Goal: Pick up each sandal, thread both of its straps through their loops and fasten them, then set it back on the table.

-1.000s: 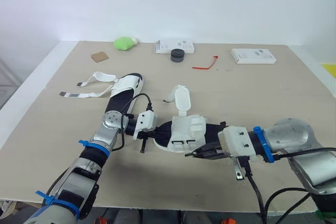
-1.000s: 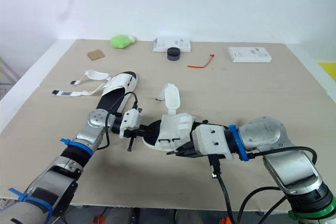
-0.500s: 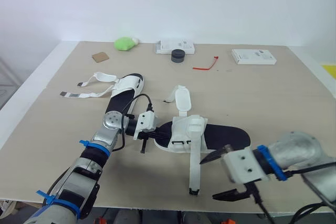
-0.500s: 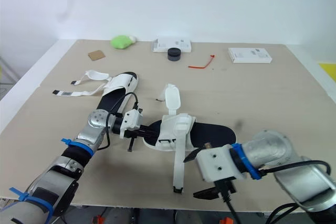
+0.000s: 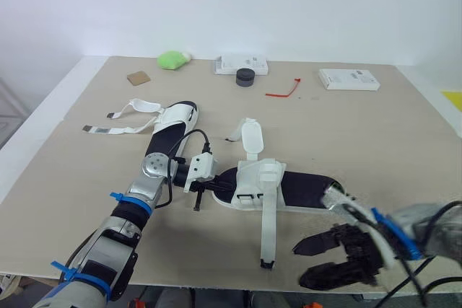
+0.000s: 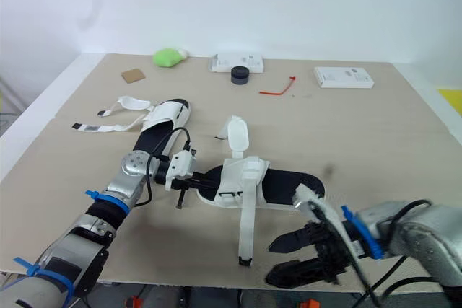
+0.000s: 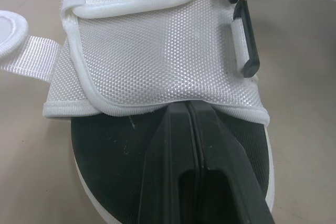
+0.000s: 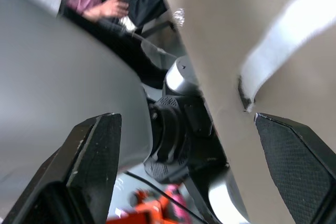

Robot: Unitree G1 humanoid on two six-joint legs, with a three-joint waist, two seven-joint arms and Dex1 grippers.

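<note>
**Near sandal lies unfastened at table centre; left fingers closed at its end, right gripper spread wide**

Head-camera view, with the table [image 5: 375,135] read as a clock face and 12 at the far edge. At 10 o'clock lies the far sandal [image 5: 173,122], its two white straps [image 5: 119,129] trailing unfastened toward 9. Just toward 6 from it, the left gripper [image 5: 215,187] points toward 3 and meets the near sandal [image 5: 307,191] at that sandal's 9 o'clock end. In the left wrist view its fingers [image 7: 173,171] are pressed together with no gap. They rest on the black footbed, tips against the rim of the white mesh upper [image 7: 157,51].

The near sandal lies flat at the table's centre, its long axis running 9 to 3. A loose strap [image 5: 268,229] runs from the upper toward 6, its end flat on the table. An upright strap [image 5: 250,137] stands on the 12 side.

At 5 o'clock, near the table edge, is the right gripper [image 5: 298,265]. Its jaws are spread wide and hold nothing, and it sits apart from the sandal, just toward 3 from the loose strap's end.

Along the far edge, from 11 to 1, are:
- a brown card [image 5: 137,77]
- a green lump [image 5: 172,58]
- a white box [image 5: 240,64] with a black puck [image 5: 245,77] in front of it
- a red tie [image 5: 283,90]
- a second white box [image 5: 349,78]

The right wrist view catches a person's hand [image 8: 113,8].
</note>
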